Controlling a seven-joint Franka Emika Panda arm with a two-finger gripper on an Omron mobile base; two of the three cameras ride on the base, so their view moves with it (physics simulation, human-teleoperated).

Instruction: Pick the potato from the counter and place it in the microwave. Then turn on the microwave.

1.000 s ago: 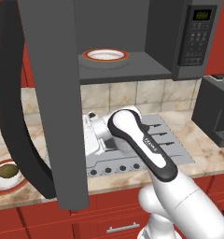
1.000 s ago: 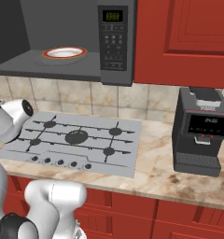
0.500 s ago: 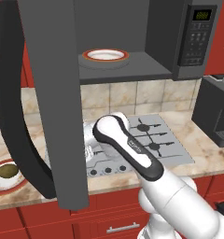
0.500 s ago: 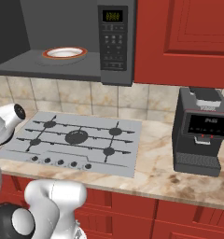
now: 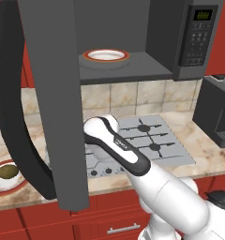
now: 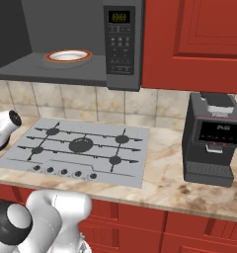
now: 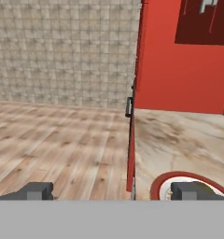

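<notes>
The potato [image 5: 7, 171] lies on a white red-rimmed plate [image 5: 1, 184] at the far left of the counter [image 5: 201, 152]. Above the cooktop, the microwave [image 5: 198, 40] stands with its door [image 5: 48, 93] swung wide open, and a second red-rimmed plate [image 5: 106, 56] sits inside. My arm reaches left behind that door, which hides the hand in the left base view. In the hand view my gripper [image 7: 113, 192] is open with nothing between its fingertips [image 7: 37, 191], over the counter's left end, the plate's rim [image 7: 184, 177] by the right tip.
A grey gas cooktop [image 6: 81, 148] fills the counter's middle, and a black coffee machine [image 6: 215, 141] stands at the right. Past the counter's left end the hand view shows a wooden floor [image 7: 58, 144] and a tiled wall [image 7: 62, 51]. Red cabinets [image 6: 194, 39] hang beside the microwave.
The arm has swung left across the cooktop; the wrist now sits behind the open door and has nearly left the right base view. The jaws stayed open.
</notes>
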